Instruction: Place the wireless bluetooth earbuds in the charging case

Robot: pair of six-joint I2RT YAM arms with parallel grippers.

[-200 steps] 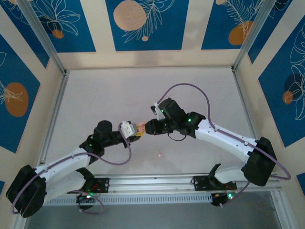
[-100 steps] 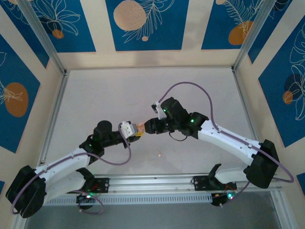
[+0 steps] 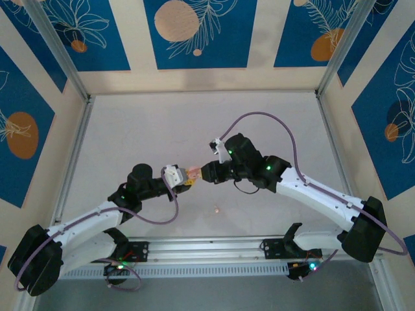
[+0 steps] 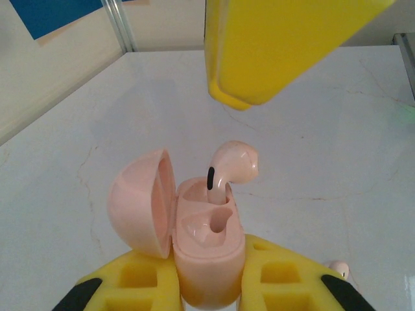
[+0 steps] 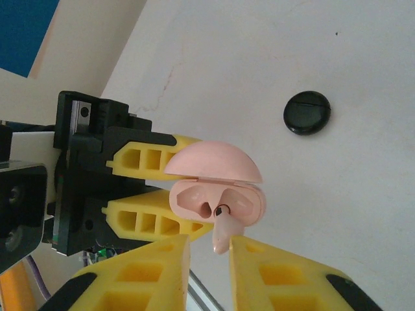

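table: pale marble | black round disc: lying flat, perhaps a closed case | walls: blue-patterned

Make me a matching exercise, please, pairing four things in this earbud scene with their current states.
Things:
1. pink charging case
2. upright pink earbud
3. black round case
4. loose pink earbud

States:
A. lying shut on the table
B. stem down in the case, head sticking out
C. lid open, clamped in the left gripper
D. lying on the table, apart from both cases

Pairs: 1-C, 2-B, 3-A, 4-D
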